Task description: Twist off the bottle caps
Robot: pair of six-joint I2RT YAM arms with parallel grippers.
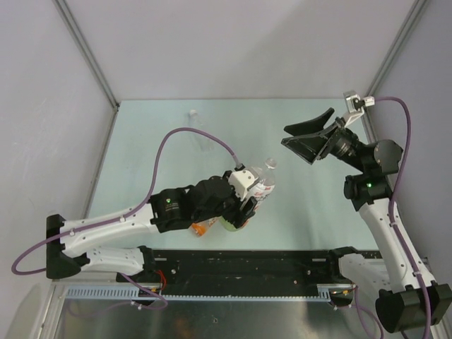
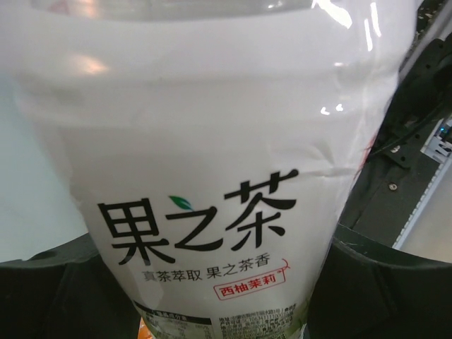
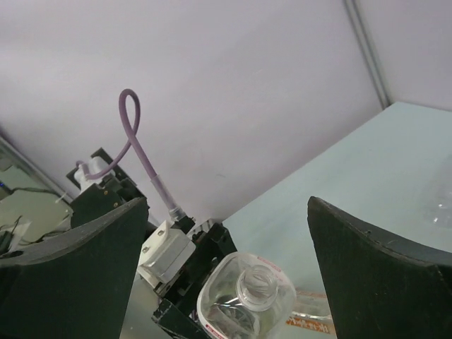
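Note:
My left gripper (image 1: 247, 201) is shut on the yellow-green bottle with the white label (image 1: 263, 186) and holds it tilted, neck towards the right arm. The label (image 2: 212, 176) fills the left wrist view between my dark fingers (image 2: 381, 282). In the right wrist view its clear neck (image 3: 258, 284) is open, with no cap on it. My right gripper (image 1: 296, 138) is open and empty, raised to the right of the bottle and pointing at the neck (image 3: 226, 212). The orange bottle (image 1: 201, 227) lies mostly hidden under the left arm. The clear bottle (image 1: 200, 132) lies far back. No white cap is in view.
Grey walls with metal posts close the table in at the back and on both sides. A black rail (image 1: 247, 263) runs along the near edge between the arm bases. The left arm's purple cable (image 1: 176, 134) loops above the table.

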